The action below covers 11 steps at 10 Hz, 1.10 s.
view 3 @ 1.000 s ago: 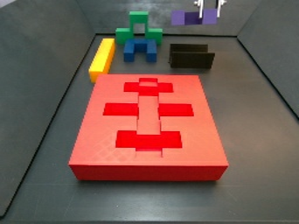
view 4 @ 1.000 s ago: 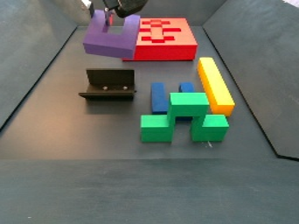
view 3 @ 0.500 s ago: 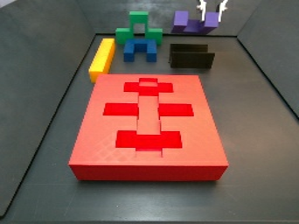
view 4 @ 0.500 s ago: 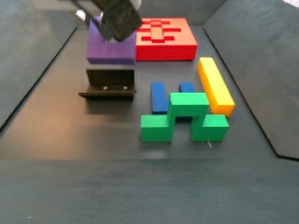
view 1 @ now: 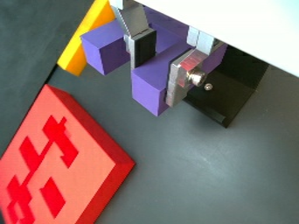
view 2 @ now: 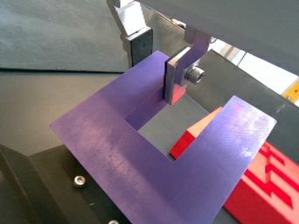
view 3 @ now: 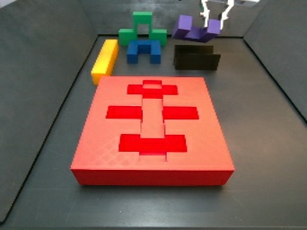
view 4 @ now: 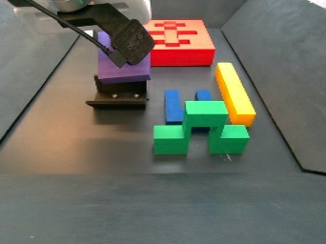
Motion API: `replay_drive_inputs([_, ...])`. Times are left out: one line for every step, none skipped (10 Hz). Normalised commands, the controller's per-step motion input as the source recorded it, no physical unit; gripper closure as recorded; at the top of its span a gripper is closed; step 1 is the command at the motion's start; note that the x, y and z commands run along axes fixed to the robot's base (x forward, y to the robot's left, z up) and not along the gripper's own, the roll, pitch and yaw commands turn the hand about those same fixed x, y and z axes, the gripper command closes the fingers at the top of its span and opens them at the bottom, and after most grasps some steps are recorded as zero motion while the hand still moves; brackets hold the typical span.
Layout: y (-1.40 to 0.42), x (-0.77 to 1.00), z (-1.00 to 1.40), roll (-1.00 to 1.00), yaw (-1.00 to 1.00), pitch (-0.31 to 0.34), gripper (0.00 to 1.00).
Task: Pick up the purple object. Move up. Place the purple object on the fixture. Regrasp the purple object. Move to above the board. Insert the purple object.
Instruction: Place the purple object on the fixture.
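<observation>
Side view: pincer [view 4: 125, 46] clamped on the purple object [view 4: 124, 69], the fixture in view beneath.

Pincer [view 1: 167, 59] with purple object [view 1: 158, 83] over fixture [view 4: 118, 98]

My end effector [view 1: 162, 63] carried two flat silver finger plates with dark pads [view 1: 142, 48], one plate fixed by a round screw [view 1: 207, 85]. Its body [view 4: 132, 39] looked black and boxy, trailing thin dark cables [view 4: 64, 21]. In a side view it [view 3: 214, 16] showed white.
</observation>
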Motion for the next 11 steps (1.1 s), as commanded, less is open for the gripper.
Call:
replay_drive_inputs([0.09, 0.38, 0.09, -0.8, 0.04, -0.211, 1.0])
replay_drive_inputs([0.1, 0.14, 0.09, -0.86, 0.0, -0.394, 1.0])
replay_drive_inputs([0.0, 0.07, 0.21, -0.55, -0.08, -0.706, 1.0])
replay_drive_inputs([0.17, 0.56, 0.59, -0.3, 0.0, -0.474, 1.0])
replay_drive_inputs([0.02, 0.32, 0.39, 0.0, 0.0, -0.483, 1.0])
replay_drive_inputs([0.0, 0.41, 0.0, 0.14, -0.01, -0.183, 1.0])
replay_drive_inputs([0.0, 0.4, -0.06, 0.41, -0.1, -0.083, 1.0])
replay_drive_inputs([-0.08, 0.26, -0.41, 0.57, -0.09, -0.026, 1.0])
replay_drive_inputs([-0.06, 0.0, -0.5, 0.4, 0.0, 0.0, 1.0])
replay_drive_inputs([0.0, -0.11, -0.48, 0.12, -0.03, 0.203, 1.0])
replay_drive_inputs([0.01, -0.19, -0.51, 0.01, -0.11, 0.303, 1.0])
